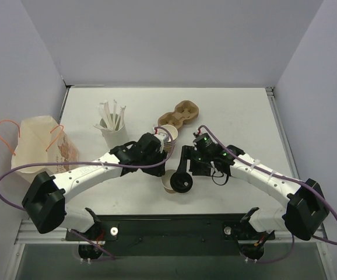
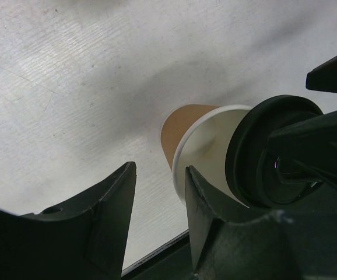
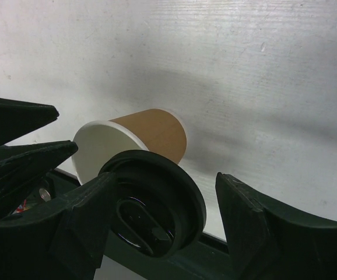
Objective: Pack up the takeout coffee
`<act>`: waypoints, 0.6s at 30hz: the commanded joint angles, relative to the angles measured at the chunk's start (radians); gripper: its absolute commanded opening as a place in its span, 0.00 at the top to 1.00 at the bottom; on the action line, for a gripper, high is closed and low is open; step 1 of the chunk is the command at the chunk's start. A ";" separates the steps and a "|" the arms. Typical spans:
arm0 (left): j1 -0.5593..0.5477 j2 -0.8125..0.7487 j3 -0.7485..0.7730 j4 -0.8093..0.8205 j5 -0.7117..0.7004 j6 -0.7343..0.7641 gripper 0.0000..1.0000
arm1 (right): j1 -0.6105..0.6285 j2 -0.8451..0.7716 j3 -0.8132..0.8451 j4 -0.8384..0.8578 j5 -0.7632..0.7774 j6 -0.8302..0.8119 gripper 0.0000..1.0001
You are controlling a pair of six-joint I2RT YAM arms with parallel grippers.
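Readable text, brands, numbers, signs: none are recorded in any view. Bag (image 1: pixel 37 140): a reddish print is borne on its side, too small and blurred to be read.

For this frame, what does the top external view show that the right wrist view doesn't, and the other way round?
Only top external: the paper bag, the cup of white sticks, the cardboard carrier and the stacked cups. Only right wrist: the gap between the black lid and one finger of the right gripper, whose jaws stand apart around it. Both: the tan cup, white inside, with the lid at its mouth.
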 commanded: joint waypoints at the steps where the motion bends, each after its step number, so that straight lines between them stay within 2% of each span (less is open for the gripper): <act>1: 0.005 -0.048 -0.018 0.069 0.023 -0.015 0.51 | 0.021 -0.002 0.021 0.006 0.013 0.004 0.33; 13: 0.005 -0.097 -0.026 0.047 -0.007 -0.025 0.51 | 0.032 -0.034 -0.008 0.010 0.042 0.024 0.41; 18: -0.001 -0.123 -0.033 0.076 0.045 -0.029 0.51 | 0.041 -0.028 -0.007 0.017 0.051 0.037 0.42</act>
